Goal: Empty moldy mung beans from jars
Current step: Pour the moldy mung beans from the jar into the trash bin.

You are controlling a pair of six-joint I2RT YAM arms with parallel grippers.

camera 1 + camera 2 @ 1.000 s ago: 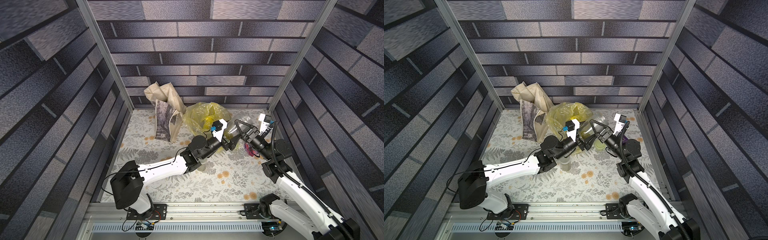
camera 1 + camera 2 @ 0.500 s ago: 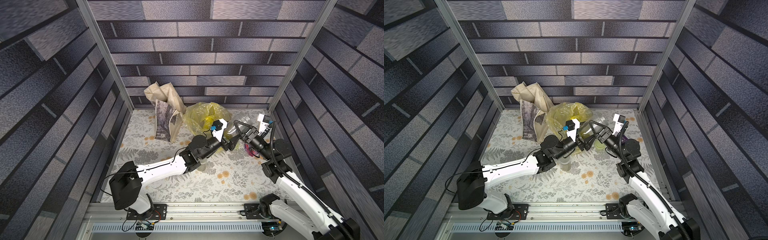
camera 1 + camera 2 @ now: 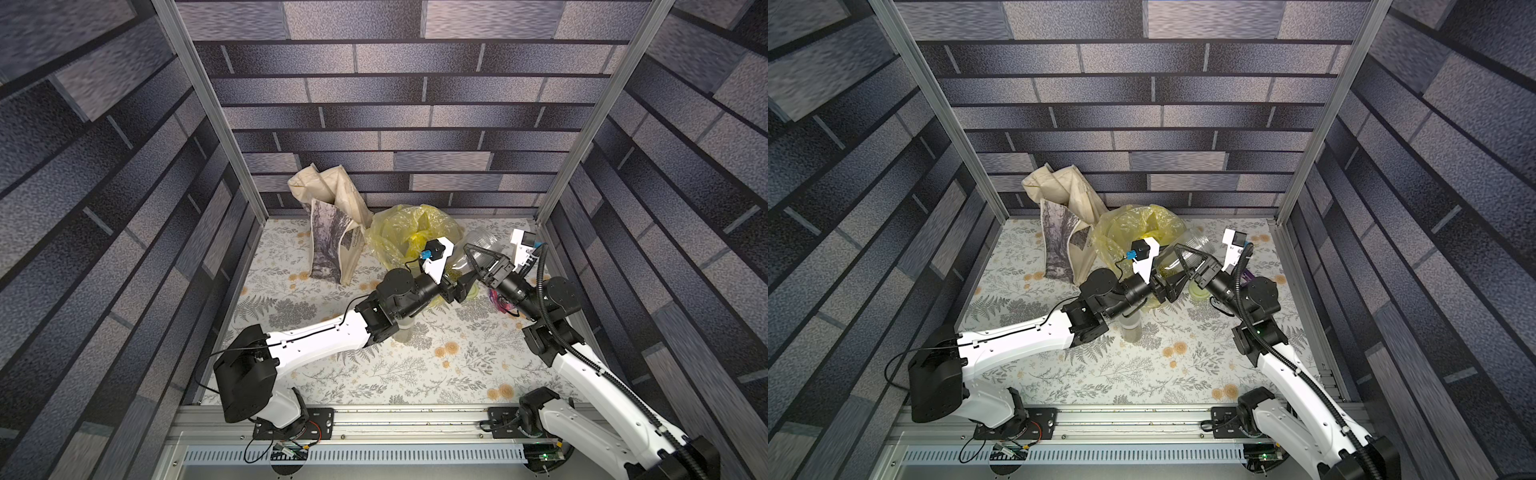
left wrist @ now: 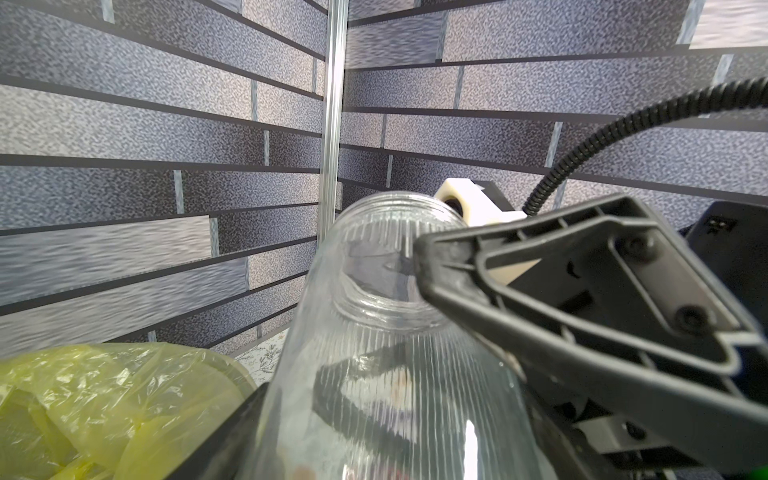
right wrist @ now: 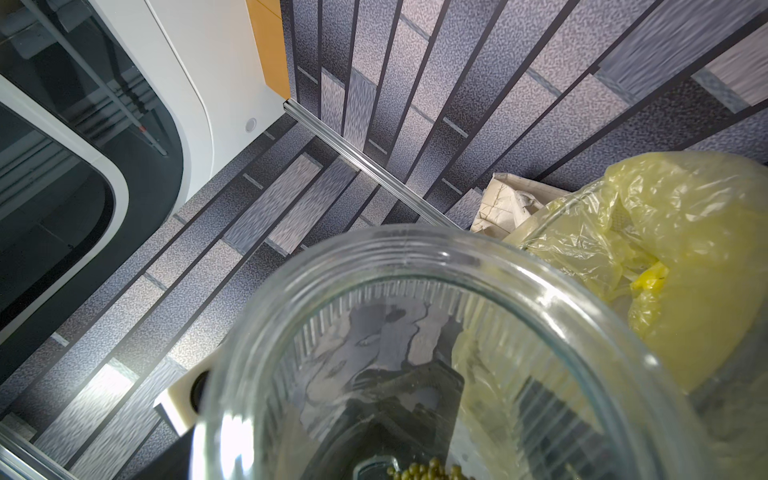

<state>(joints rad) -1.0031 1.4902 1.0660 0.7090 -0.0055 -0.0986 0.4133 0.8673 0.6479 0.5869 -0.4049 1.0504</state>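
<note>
In both top views, a cream cloth tote (image 3: 332, 241) stands left of centre, beside a yellow translucent plastic bag (image 3: 399, 232). Right of these, the left gripper (image 3: 459, 286) is clamped on the lower part of a wide ribbed clear jar (image 4: 395, 353), lidless and tilted. Inside lie olive-green mung beans (image 5: 424, 471). The right gripper (image 3: 471, 264) straddles the jar's neck, jaws wide apart.

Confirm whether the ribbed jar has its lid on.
No, the left wrist view shows the ribbed jar with a bare, open mouth and no lid.
</note>
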